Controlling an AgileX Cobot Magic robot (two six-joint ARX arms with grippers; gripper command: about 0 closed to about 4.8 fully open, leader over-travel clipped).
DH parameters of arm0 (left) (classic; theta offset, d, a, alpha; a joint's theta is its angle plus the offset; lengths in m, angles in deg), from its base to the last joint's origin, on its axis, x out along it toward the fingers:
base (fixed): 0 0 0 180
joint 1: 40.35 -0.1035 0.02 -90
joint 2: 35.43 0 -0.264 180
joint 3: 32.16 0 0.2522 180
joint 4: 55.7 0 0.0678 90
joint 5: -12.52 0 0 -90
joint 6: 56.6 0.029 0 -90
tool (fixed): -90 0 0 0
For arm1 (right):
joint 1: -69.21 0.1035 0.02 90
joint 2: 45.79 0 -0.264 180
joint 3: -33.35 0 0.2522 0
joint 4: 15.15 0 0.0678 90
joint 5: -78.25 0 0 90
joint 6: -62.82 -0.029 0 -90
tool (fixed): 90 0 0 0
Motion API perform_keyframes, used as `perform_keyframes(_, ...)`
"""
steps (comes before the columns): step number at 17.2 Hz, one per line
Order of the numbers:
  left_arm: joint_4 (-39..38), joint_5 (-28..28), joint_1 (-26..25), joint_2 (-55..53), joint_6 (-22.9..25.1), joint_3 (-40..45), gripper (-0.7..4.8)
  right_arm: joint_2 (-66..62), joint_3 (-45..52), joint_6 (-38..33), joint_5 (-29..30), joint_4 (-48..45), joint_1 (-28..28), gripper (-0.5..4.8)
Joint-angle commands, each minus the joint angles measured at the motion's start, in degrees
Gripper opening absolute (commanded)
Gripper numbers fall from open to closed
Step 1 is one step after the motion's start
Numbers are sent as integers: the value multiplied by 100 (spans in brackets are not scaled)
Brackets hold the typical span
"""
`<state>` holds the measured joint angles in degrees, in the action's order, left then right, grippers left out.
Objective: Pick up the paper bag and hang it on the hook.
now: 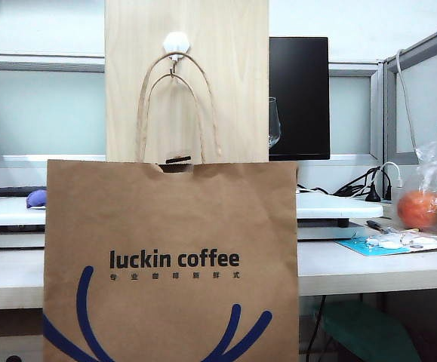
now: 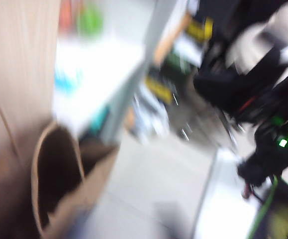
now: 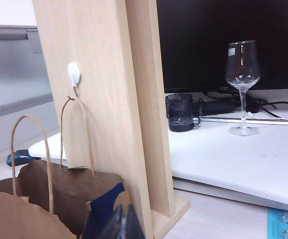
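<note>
Exterior view: brown kraft paper bag (image 1: 170, 256) is hung on white hexagonal hook (image 1: 176, 42); neither the left nor the right gripper is seen, their jaw states untold; only withdrawal is judged left.

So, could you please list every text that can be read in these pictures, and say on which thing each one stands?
"luckin coffee": dark print on the front of the paper bag, exterior view.
Small row of Chinese characters under it: too small to read.
Label on the wine glass: too small to read.
Mark on the black monitor, lower edge: unreadable.
Left wrist view: blurred, nothing readable.
</note>
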<state>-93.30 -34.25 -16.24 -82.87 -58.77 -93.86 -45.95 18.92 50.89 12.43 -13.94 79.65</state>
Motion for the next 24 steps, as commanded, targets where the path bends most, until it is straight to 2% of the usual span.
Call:
perform_keyframes(1, 22, -1241, 7, 1204, 26, -20, -5, 2, 39, 13, -9, -98, 0, -1)
perform_keyframes(2, -92, -2015, 7, 1698, 24, -17, -5, 2, 39, 13, -24, -96, 0, -1)
perform_keyframes(4, -323, -2929, 7, 2352, 138, 13, -5, 2, 39, 13, -131, -94, 0, -1)
perform_keyframes(9, -424, -4002, 2, 3744, 236, 522, -5, 2, 39, 13, -221, -92, 9, 0)
perform_keyframes(10, -439, -4478, 2, 3930, 229, 608, -5, 2, 39, 13, -221, -92, 9, 0)
perform_keyframes(11, -584, -4813, 2, 3991, 17, 640, -4, 2, 39, 13, -221, -90, 9, 0)
perform_keyframes(15, -1093, -4806, 2, 3989, -387, 660, -4, 0, 39, 13, -221, -72, 9, 0)
perform_keyframes(21, -1187, -4837, 2, 3989, -387, 660, -4, 0, 39, 13, -221, -55, 7, 0)
perform_keyframes(22, -1226, -4861, 2, 3991, -116, 660, -4, 2, 39, 13, -221, -52, 7, 0)
perform_keyframes(23, -1259, -4972, -59, 4000, 490, 658, -4, 2, 39, 13, -221, -55, 7, 0)
perform_keyframes(24, -1296, -5003, -323, 4035, 802, 660, -4, 0, 39, 13, -221, -55, 7, 0)
